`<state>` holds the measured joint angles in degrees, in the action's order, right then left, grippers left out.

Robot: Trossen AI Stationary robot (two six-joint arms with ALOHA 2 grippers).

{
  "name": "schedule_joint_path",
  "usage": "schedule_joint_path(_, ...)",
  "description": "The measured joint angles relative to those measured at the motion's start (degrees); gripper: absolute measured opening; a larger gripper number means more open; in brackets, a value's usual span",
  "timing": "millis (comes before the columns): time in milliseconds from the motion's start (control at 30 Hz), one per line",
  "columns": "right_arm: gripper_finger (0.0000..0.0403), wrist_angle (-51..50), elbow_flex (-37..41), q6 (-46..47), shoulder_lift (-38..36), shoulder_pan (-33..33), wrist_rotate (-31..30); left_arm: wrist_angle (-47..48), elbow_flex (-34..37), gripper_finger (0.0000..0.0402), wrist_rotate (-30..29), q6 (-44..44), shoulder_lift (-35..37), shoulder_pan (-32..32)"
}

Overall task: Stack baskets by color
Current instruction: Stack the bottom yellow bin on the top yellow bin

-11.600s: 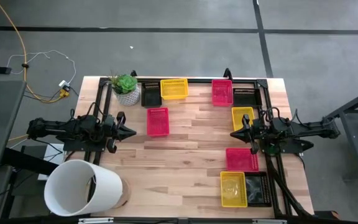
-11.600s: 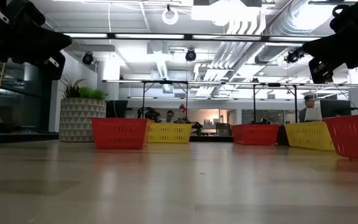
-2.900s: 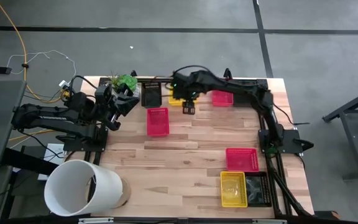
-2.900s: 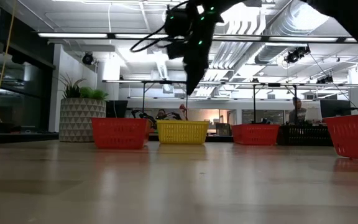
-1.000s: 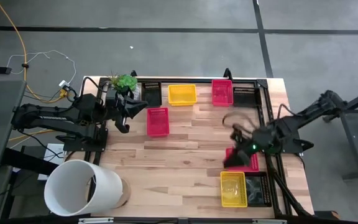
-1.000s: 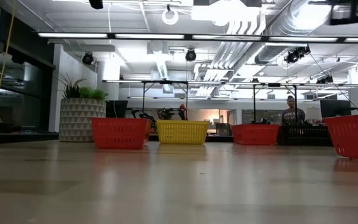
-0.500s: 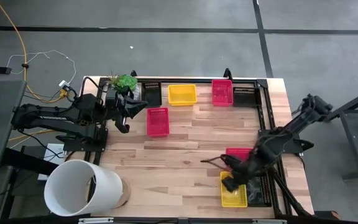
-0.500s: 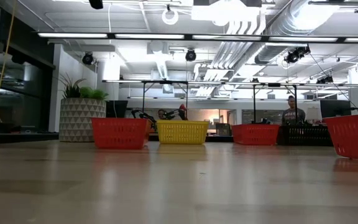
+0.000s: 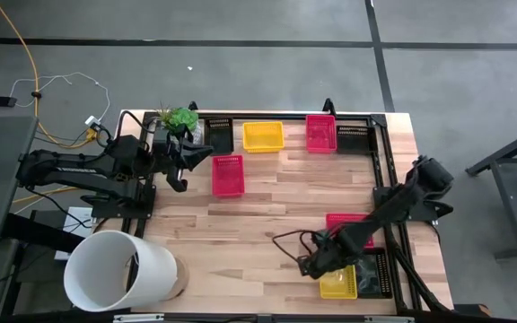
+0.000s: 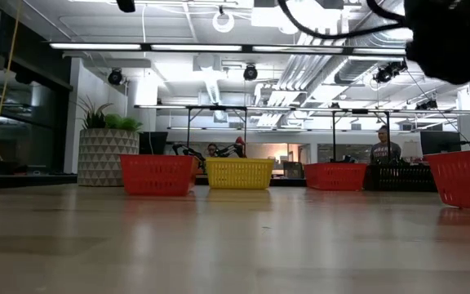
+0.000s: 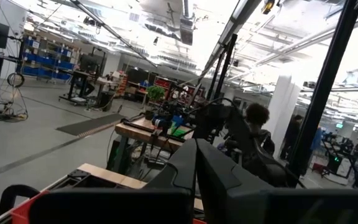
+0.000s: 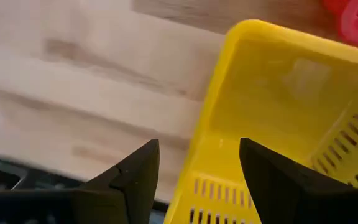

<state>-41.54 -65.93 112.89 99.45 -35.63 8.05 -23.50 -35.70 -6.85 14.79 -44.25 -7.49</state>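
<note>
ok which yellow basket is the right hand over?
The yellow basket at the near right edge, beside a black basket; the open right hand hovers there. The other yellow basket sits far back.

Light wood plank table [image 9: 267, 211]. Far edge, in a row: white pot with green plant [image 9: 179, 123] at the left corner, black basket [image 9: 219, 134], yellow basket [image 9: 263, 136], red basket [image 9: 320, 132], another black basket [image 9: 354, 137]. A red basket [image 9: 227, 174] sits just in front of the first black one. Right side: red basket [image 9: 345, 222], then a yellow basket [image 9: 339, 282] beside a black basket [image 9: 372, 271] at the near right corner. Big white bucket [image 9: 119, 269] standing at the near left corner.
</note>
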Motion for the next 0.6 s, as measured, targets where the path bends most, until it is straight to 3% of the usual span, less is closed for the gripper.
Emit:
schedule_joint_path(233,0.0206,2.84,0.02,0.69,3.64,0.02,0.43,1.69,0.00,0.0001,0.00,0.00,0.00,0.00)
schedule_joint_path(333,0.0184,2.01,0.04,0.63,3.85,0.02,0.49,2.58,0.00,0.0001,0.00,-0.02,0.00,0.00)
schedule_joint_path(433,0.0135,2.04,0.04,-0.44,3.76,0.20,2.15,3.00,0.00,0.0001,0.00,-0.02,0.00,0.00)
schedule_joint_path(600,0.0019,3.29,-1.53,-5.62,3.59,0.78,4.89,2.97,0.00,0.0001,0.00,-0.02,0.02,0.00)
